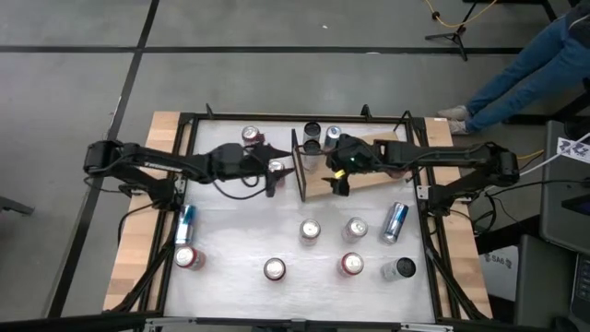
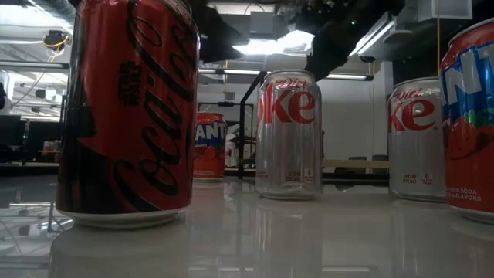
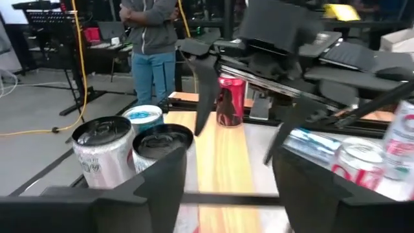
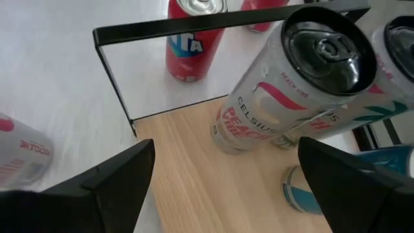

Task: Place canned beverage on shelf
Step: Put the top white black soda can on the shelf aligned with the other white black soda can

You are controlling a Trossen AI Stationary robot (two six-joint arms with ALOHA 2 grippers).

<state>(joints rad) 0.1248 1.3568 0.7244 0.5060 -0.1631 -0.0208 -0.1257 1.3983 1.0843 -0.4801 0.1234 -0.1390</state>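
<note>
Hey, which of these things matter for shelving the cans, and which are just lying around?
Job: shelf; Celsius can on it; Fanta can beside its frame; left gripper; right gripper.
Lying about: Coca-Cola can; Diet Coke can; black-topped can.

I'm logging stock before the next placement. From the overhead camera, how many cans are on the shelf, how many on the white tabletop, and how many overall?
Cans on the shelf: 4
Cans on the white tabletop: 10
Total: 14
A red can shows best in the left wrist view, but it is counted.
</note>
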